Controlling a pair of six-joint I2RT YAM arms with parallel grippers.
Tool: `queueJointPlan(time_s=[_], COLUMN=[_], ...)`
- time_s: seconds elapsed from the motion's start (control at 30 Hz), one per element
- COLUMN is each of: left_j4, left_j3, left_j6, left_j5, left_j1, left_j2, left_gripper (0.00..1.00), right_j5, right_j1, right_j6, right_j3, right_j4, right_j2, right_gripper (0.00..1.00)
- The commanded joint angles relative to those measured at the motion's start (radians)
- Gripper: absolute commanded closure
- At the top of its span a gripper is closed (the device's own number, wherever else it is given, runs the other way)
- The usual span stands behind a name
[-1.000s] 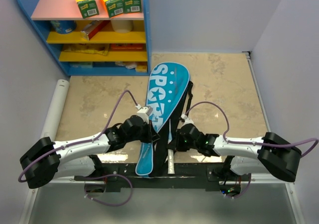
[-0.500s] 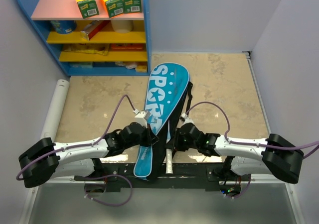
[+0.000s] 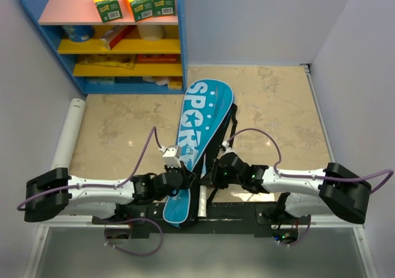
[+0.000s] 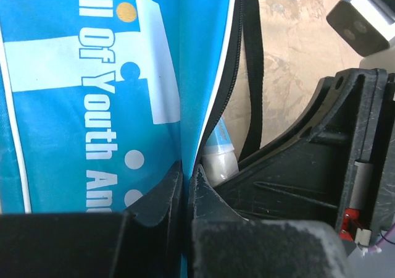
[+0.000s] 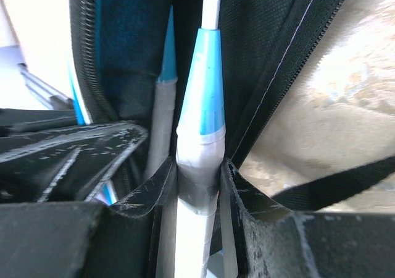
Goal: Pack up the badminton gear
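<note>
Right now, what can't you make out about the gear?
Shuttlecocks: in no view; whether they are inside the bag, cannot tell.
Racket heads: the bag hides them in every view; right wrist shows only handles of the held racket and second racket.
Left tool and right tool tips: top external, hidden under their own wrists.

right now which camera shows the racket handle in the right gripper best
Right wrist: the racket handle fills the frame, clamped by the right gripper, shaft entering the bag. Top external shows only part of it. Left wrist shows a pale handle end at the zip, maybe another racket's.
</note>
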Motion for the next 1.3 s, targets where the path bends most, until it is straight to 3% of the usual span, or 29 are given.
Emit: queueJointPlan(time_s=[0.0,0.27,0.6,1.0,1.13,1.17,1.23,1.27], left_j4=[0.001,-0.065,-0.075,-0.024,-0.068,-0.079,-0.105,-0.113], left_j3=[-0.002,0.01,0.018,0.006,0.024,0.024,0.024,0.026], left_j6=[-0.111,-0.184,-0.2,-0.232,-0.227,-0.227,-0.227,-0.226], left_j5=[-0.08,-0.151,-0.123,-0.114,-0.129,-0.137,-0.159,-0.166], left_j1=[-0.075,-0.128,-0.154,-0.171,-0.171,-0.171,-0.171,-0.169], left_j2=[0.012,-0.002,-0.052,-0.015,-0.014,-0.018,-0.038,-0.046], left_gripper=[1.0,1.0,1.0,1.0,1.0,1.0,1.0,1.0], right_j5=[0.067,0.024,-0.055,-0.083,-0.086,-0.089,-0.1,-0.1], right_j1=[-0.016,-0.017,-0.032,-0.074,-0.086,-0.088,-0.085,-0.085], right_j6=[0.094,0.089,0.158,0.203,0.195,0.185,0.139,0.117], right_j3=[0.046,0.083,0.041,0.006,-0.04,-0.039,-0.016,-0.005], right_j4=[0.219,0.351,0.82,1.164,1.202,1.139,1.044,0.916], right_j2=[-0.001,0.146,0.349,0.493,0.493,0.466,0.426,0.382], right_gripper=[1.0,1.0,1.0,1.0,0.76,0.69,0.65,0.62])
